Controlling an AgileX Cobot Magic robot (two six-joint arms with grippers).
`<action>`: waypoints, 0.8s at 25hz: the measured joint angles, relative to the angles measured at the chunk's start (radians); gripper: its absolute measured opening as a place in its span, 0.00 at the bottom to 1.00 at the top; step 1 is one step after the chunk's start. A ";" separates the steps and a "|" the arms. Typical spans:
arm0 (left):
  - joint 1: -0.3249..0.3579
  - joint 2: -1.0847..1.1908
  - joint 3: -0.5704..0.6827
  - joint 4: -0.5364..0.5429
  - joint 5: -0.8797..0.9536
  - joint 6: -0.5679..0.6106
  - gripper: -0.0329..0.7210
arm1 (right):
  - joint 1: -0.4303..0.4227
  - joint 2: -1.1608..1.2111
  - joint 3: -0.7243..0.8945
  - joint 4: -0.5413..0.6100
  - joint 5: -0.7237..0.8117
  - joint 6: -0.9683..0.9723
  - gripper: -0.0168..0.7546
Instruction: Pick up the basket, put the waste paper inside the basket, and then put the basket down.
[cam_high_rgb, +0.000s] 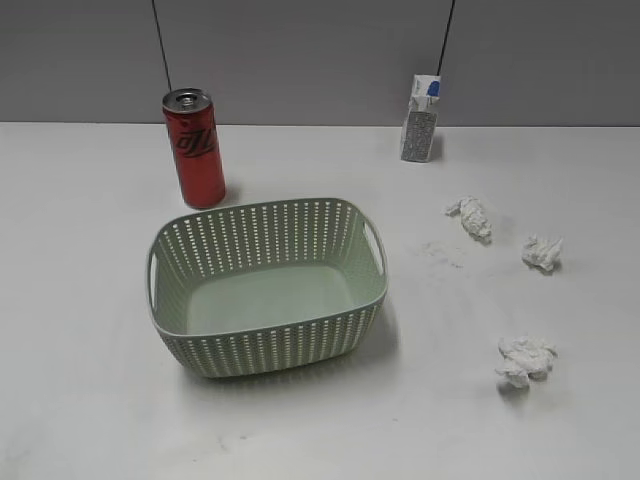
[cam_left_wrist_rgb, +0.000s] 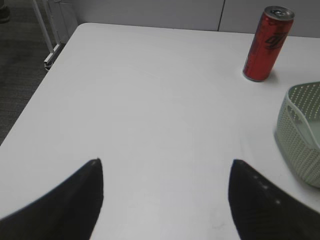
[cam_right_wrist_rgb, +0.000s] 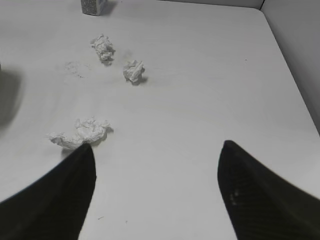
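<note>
The pale sage-green basket (cam_high_rgb: 268, 286) stands empty on the white table, middle of the exterior view; its end also shows at the right edge of the left wrist view (cam_left_wrist_rgb: 304, 131). Three wads of waste paper lie to its right: one near (cam_high_rgb: 525, 360), one far left (cam_high_rgb: 471, 217), one far right (cam_high_rgb: 542, 252). In the right wrist view they show as near (cam_right_wrist_rgb: 80, 134), far (cam_right_wrist_rgb: 103, 47) and middle (cam_right_wrist_rgb: 134, 71). My left gripper (cam_left_wrist_rgb: 165, 167) is open over bare table, left of the basket. My right gripper (cam_right_wrist_rgb: 157, 150) is open, its left finger just in front of the near wad. Neither gripper shows in the exterior view.
A red drink can (cam_high_rgb: 195, 148) stands behind the basket's left end, also in the left wrist view (cam_left_wrist_rgb: 267, 43). A white-and-blue carton (cam_high_rgb: 421, 118) stands at the back right. The table's left edge (cam_left_wrist_rgb: 37, 87) and right edge (cam_right_wrist_rgb: 290, 75) are near.
</note>
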 joint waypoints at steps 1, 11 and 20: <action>0.000 0.000 0.000 0.000 0.000 0.000 0.83 | 0.000 0.000 0.000 0.000 0.000 0.000 0.77; 0.000 0.000 0.000 0.000 0.000 0.000 0.82 | 0.000 0.000 0.000 -0.001 0.000 0.000 0.76; 0.000 0.000 0.000 0.000 0.000 0.000 0.75 | 0.000 0.000 0.000 -0.001 0.000 0.000 0.76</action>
